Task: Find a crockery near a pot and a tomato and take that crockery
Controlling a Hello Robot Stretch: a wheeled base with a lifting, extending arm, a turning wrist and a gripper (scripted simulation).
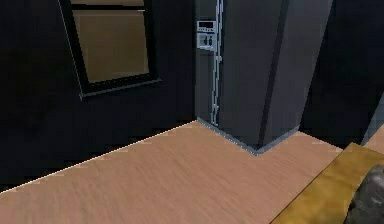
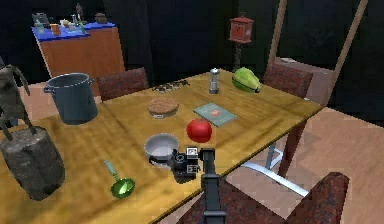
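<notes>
- The grey pot stands on the wooden table, at the bowl's ten o'clock.
- The bowl sits mouth-up (round, so no long axis) at the tomato's eight o'clock.
- The gripper is at the bowl's five o'clock; whether it holds anything cannot be told.
- The tomato is red.

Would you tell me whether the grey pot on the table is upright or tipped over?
Upright: the pot stands on its base on the wooden table, its round rim facing up.
</notes>
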